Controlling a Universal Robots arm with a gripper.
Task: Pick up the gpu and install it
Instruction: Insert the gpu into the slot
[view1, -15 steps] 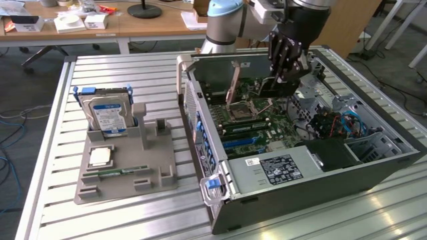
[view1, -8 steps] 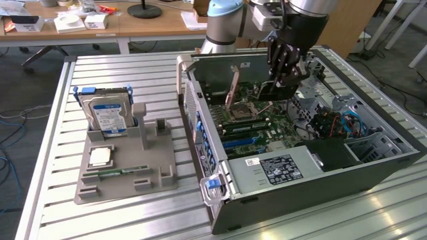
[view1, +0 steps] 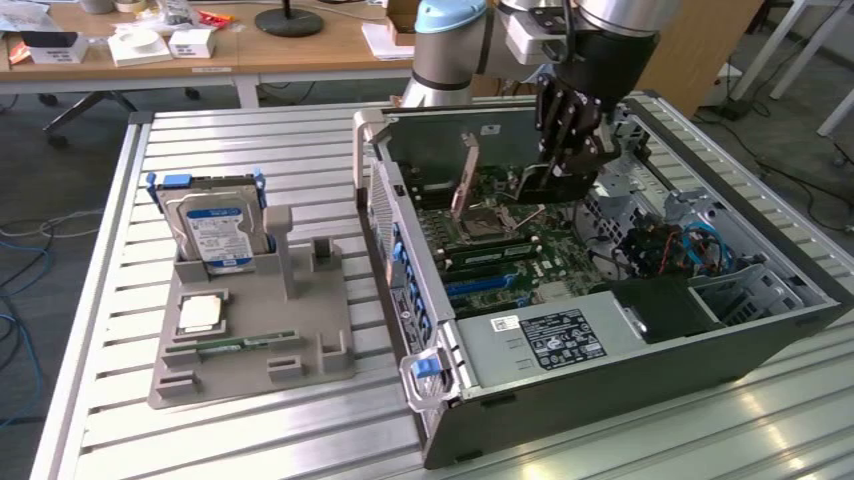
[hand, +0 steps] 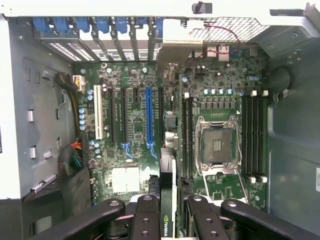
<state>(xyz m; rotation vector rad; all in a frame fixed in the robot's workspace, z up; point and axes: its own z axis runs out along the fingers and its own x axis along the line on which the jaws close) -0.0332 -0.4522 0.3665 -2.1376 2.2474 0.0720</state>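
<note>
Exterior view: the arm reaches down from above into the open computer case (view1: 601, 340), which lies on its side on the slatted metal table (view1: 240, 440). The gripper (view1: 567, 165) sits around the height of the case's top rim with the gpu (view1: 550, 185) pinched on edge between its black fingers, the jaws only part-way closed, stopped by the thin card. The card hangs over the motherboard (view1: 501, 255); whether its lower edge touches the board I cannot tell. To the exterior view's left, well apart from the case, a grey holder (view1: 254, 360) carries a hard drive (view1: 214, 232) with a blue label, standing upright. Wrist view: looking straight along the card, the gpu (hand: 167, 170) shows edge-on, a green logo on it between the fingers (hand: 147, 215). Its silver end bracket points toward the case's slot openings. The card lines up just beside the long blue slot (hand: 148, 117), between that slot and the CPU socket (hand: 218, 145).
</note>
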